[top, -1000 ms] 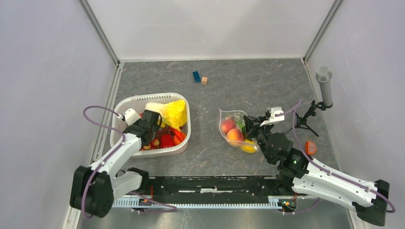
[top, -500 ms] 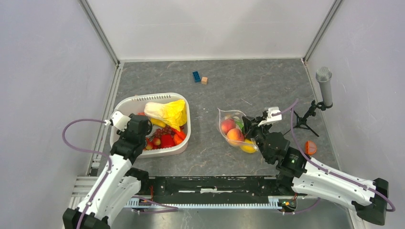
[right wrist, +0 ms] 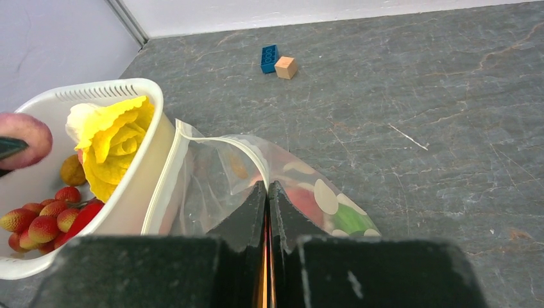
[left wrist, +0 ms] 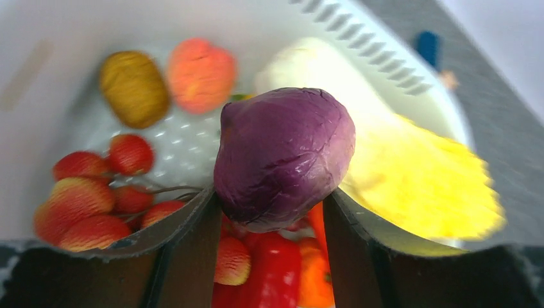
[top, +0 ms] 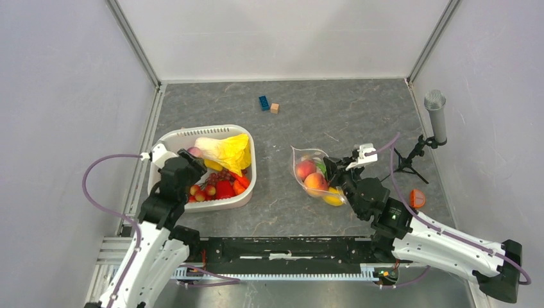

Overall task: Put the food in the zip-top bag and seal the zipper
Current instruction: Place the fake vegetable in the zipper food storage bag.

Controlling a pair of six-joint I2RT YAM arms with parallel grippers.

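Note:
My left gripper (left wrist: 270,194) is shut on a round purple toy vegetable (left wrist: 282,154) and holds it above the white basket (top: 172,137). It shows over the basket's left part in the top view (top: 190,158). The basket holds the crinkled yellow piece (top: 231,151), red pepper (top: 223,190), strawberries and a peach (left wrist: 200,74). My right gripper (right wrist: 267,187) is shut on the mouth edge of the dotted zip-top bag (right wrist: 212,173) and holds it up, open toward the basket. The bag (top: 306,168) holds peaches (top: 315,183), a green piece and a yellow piece (top: 333,199). The zipper strip (right wrist: 163,183) runs along the open mouth.
A blue toy brick (top: 263,102) and a small wooden cube (top: 274,108) lie at the back of the table. A microphone on a small tripod (top: 436,115) stands at the right, with an orange object (top: 417,197) near it.
My left arm has lifted the purple vegetable out of the basket. The right gripper and the bag have hardly moved.

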